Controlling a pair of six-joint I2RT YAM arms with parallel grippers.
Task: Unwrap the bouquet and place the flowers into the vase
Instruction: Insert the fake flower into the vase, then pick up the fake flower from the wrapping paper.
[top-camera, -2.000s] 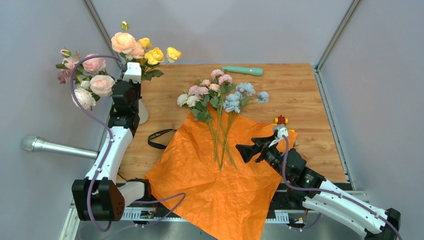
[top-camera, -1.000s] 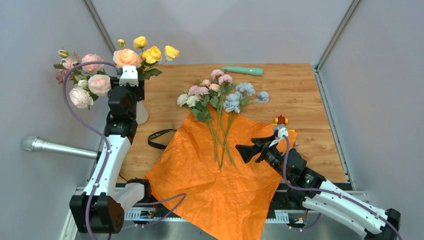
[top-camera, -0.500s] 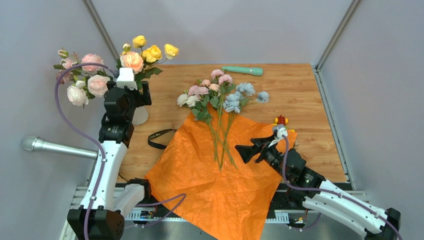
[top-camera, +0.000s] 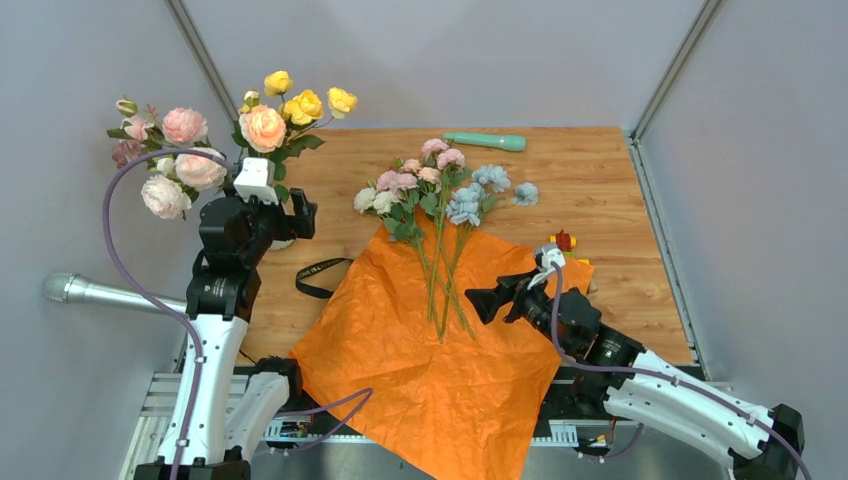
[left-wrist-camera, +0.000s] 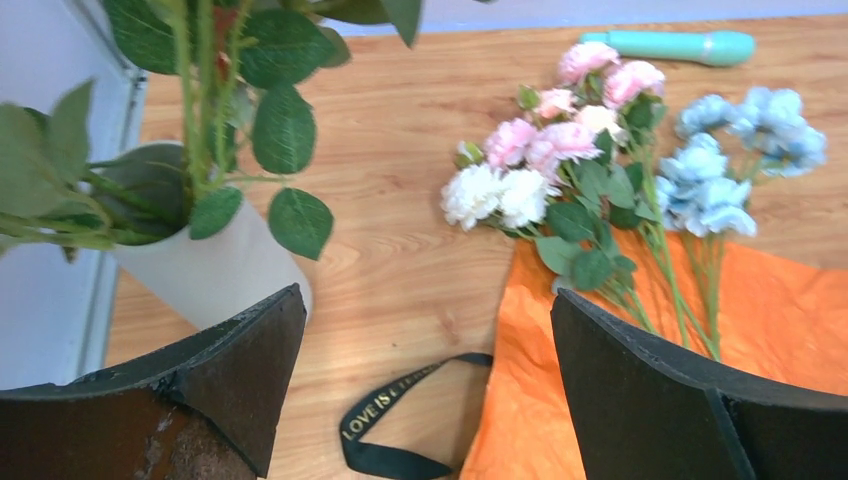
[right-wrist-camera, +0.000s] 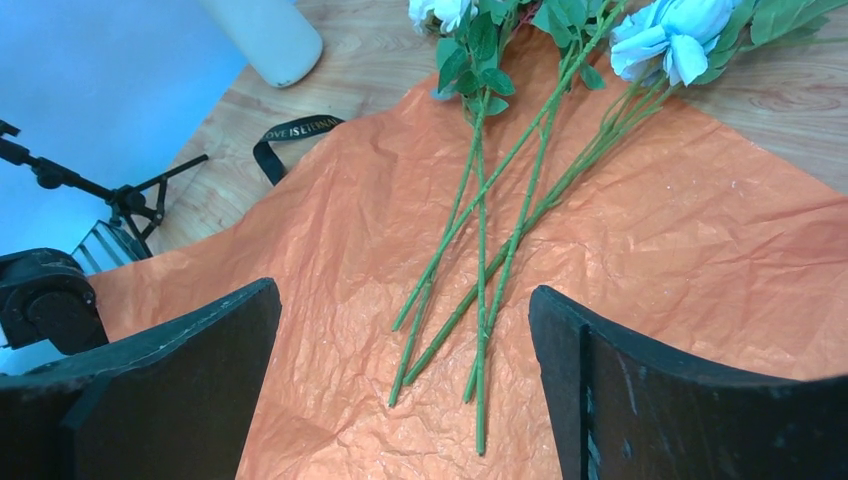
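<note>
Two open, empty grippers: left gripper (left-wrist-camera: 425, 305) near the vase (left-wrist-camera: 200, 270) holding flowers (top-camera: 265, 125); right gripper (right-wrist-camera: 402, 292) above loose stems (right-wrist-camera: 480, 250) on the paper (right-wrist-camera: 700, 250).

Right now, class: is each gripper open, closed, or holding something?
Left gripper: jaws open, holding nothing, beside the vase.
Right gripper: jaws open, holding nothing, above the flowers on the paper.

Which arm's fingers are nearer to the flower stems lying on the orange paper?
Right. The right arm's fingers hover open beside the stems' lower ends, over the paper; the left arm's fingers are open by the vase, much farther off.
</note>
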